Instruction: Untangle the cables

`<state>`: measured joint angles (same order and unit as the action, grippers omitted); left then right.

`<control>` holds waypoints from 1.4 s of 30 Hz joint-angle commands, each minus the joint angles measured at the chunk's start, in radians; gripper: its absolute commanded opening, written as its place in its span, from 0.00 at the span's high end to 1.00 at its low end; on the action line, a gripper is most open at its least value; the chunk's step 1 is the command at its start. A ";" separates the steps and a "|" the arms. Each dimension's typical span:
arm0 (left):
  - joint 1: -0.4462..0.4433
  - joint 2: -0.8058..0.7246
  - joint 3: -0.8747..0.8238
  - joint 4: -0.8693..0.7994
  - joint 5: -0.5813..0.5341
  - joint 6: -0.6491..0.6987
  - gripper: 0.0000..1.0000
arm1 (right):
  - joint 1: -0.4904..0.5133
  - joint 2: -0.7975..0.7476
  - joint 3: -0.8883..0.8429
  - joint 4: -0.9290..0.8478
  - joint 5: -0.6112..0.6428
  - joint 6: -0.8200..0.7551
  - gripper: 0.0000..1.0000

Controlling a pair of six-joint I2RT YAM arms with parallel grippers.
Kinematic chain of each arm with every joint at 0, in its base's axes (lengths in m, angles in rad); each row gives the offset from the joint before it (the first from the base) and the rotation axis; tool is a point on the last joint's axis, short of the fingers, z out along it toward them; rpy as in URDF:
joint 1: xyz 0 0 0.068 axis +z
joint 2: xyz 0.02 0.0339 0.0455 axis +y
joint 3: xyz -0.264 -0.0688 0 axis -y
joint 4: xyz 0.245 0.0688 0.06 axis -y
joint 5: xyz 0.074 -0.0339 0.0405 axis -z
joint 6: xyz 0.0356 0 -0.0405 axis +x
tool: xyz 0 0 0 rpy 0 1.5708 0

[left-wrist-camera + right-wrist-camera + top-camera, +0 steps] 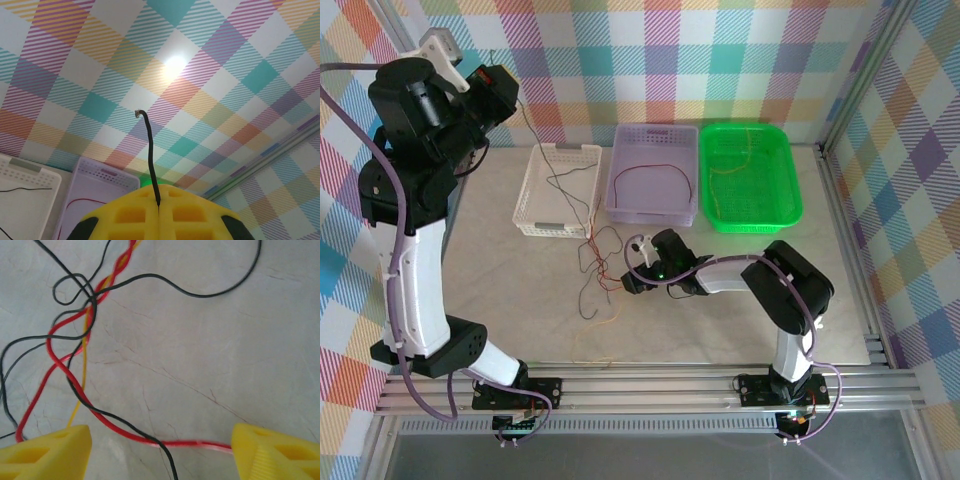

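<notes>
Left gripper (159, 200) pinched shut on black cable (149, 150), raised high; right gripper (160, 450) spread wide, low over cable tangle (600, 262) on table (740, 320), red strand (195, 444) across its gap. Recommend closing on red alone, clear of black crossing, then drawing away slowly.

This is looking like a robot lab: plaid cloth walls (720, 60) are enclosing a table (720, 330), an aluminium rail (650, 385) is running along the table's near edge, and a left arm (415, 270) and right arm (790, 290) are standing there.

Glossy thin cables (75, 385) (plastic-sheathed) on matt, marbled table (210, 340).
</notes>
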<state>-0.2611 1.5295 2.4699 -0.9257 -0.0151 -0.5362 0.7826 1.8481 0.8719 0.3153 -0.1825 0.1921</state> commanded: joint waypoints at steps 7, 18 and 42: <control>0.016 -0.085 0.054 0.062 -0.023 0.007 1.00 | 0.014 0.037 0.020 -0.074 0.052 -0.012 0.67; 0.016 -0.150 0.054 0.075 -0.126 0.056 1.00 | 0.014 -0.090 -0.059 -0.367 0.241 0.101 1.00; 0.016 -0.136 -0.013 0.126 -0.368 0.232 1.00 | -0.702 -0.998 -0.247 -0.852 0.104 0.243 1.00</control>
<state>-0.2584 1.3876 2.4584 -0.8967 -0.3008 -0.3626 0.1303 0.8642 0.6487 -0.4301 -0.0467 0.4114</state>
